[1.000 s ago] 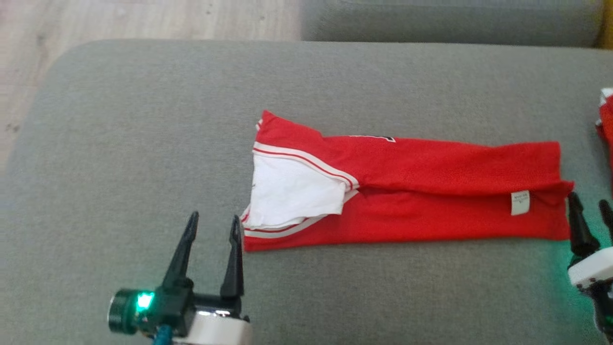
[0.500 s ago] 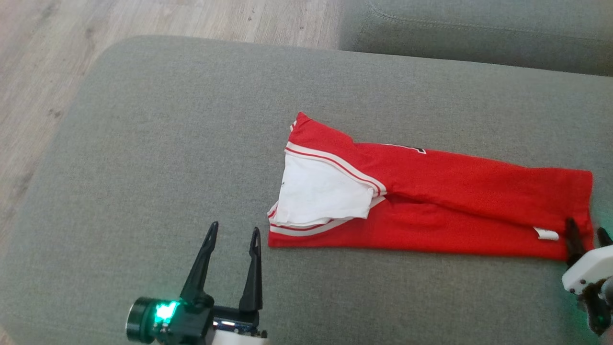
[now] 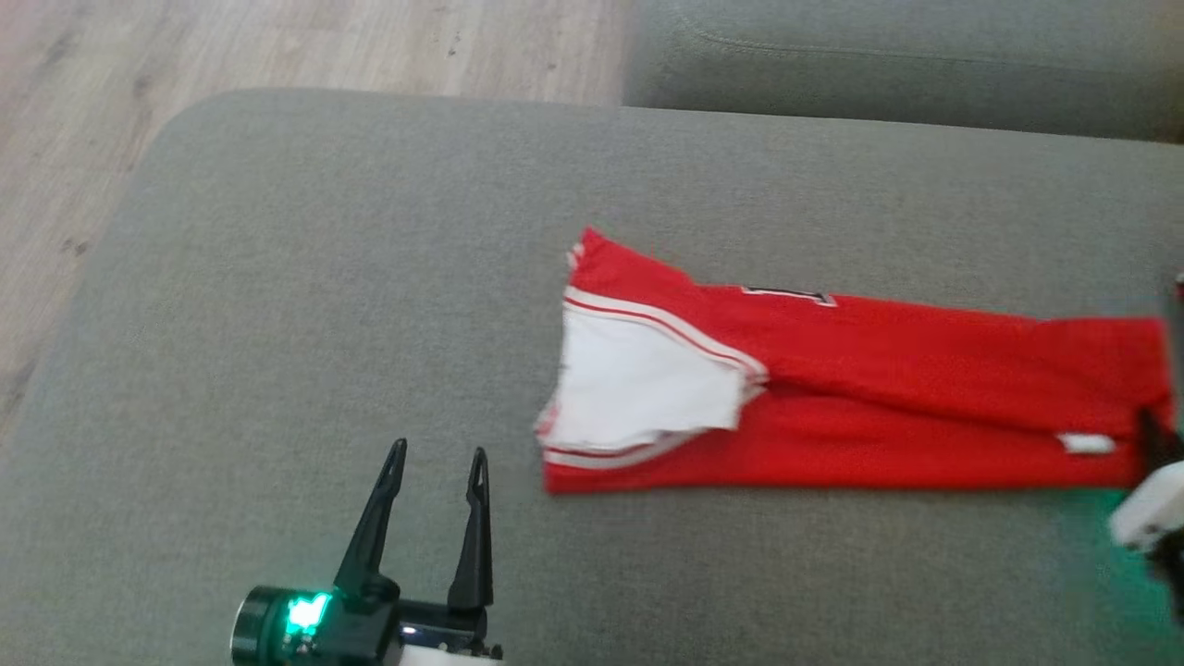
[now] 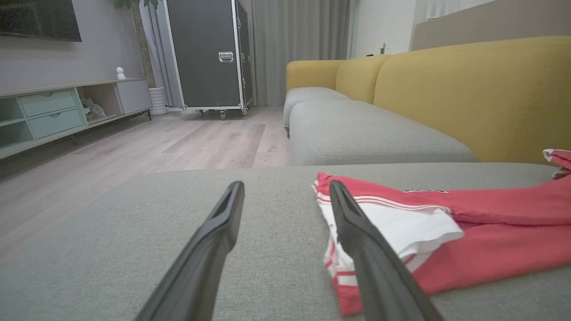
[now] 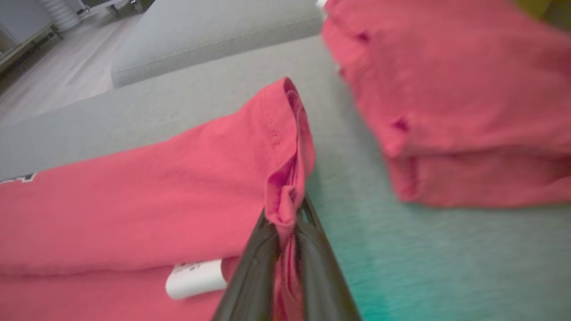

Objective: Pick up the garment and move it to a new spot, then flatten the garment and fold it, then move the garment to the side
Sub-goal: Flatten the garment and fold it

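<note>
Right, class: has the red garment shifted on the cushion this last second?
Yes: the garment slid slightly to the robot's right, its pointed corner now nearer the left end of the far cushion.

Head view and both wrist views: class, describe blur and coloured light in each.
Head view: slight motion blur; a green lamp glows behind the left gripper, and green light tints the grey fabric cushion beside the right gripper. Right wrist view: the pile of red cloth is blurred; teal cast on the cushion. Left wrist view: sharp, evenly lit folded red-and-white garment.
</note>
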Motion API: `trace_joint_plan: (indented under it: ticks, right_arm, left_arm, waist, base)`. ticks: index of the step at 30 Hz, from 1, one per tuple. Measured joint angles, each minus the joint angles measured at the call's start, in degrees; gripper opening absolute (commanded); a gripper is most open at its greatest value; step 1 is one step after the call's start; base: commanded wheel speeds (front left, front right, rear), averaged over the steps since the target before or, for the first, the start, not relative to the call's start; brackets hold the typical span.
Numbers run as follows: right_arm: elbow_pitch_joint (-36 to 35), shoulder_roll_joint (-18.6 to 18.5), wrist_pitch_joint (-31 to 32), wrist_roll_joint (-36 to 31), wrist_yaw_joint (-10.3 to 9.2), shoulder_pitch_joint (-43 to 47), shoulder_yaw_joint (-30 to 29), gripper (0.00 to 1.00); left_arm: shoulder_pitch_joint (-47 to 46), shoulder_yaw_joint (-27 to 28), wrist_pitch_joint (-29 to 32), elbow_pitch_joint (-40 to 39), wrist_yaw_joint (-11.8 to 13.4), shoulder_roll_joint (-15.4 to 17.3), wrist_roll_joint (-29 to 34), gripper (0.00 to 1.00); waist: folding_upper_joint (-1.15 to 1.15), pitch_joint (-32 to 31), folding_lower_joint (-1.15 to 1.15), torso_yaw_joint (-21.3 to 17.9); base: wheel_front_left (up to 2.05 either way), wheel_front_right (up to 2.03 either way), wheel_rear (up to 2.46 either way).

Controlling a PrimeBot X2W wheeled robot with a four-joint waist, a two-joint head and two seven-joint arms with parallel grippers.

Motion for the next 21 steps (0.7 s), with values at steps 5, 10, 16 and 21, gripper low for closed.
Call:
trace_joint_plan:
  ticks: [5, 10, 16, 21]
  right_arm:
    - [-4.65, -5.2, 3.34, 1.41, 0.0, -0.2, -2.56, 0.0]
    - [-15.22, -3.36, 9.02, 7.8, 0.0, -0.19, -1.81, 0.0]
    - [-30.74, 1.96, 15.83, 13.82, 0.0, 0.44, -0.7, 0.0]
    - [-36.6, 10.78, 21.01, 14.34, 0.0, 2.53, 1.53, 0.0]
  left_arm:
    - [0.21, 0.59, 0.0, 0.73, -1.49, -1.11, 0.91, 1.0]
    - [0.7, 1.92, 0.0, 1.33, -2.18, -1.35, 0.91, 1.0]
    - [2.4, 2.05, 0.0, 2.02, -3.57, -2.65, 1.44, 1.0]
    - [2.55, 2.18, 0.0, 2.7, -4.91, -3.02, 1.6, 1.0]
  waist:
    - [0.0, -0.65, 0.0, -1.6]
    - [0.0, -1.91, 0.0, -2.63]
    - [0.0, -4.22, -0.01, -3.23]
    - [0.0, -5.23, -0.01, -2.01]
  base:
    - [0.0, 0.0, 0.0]
    - [0.0, 0.0, 0.0]
    - [0.0, 0.0, 0.0]
    - [0.0, 0.0, 0.0]
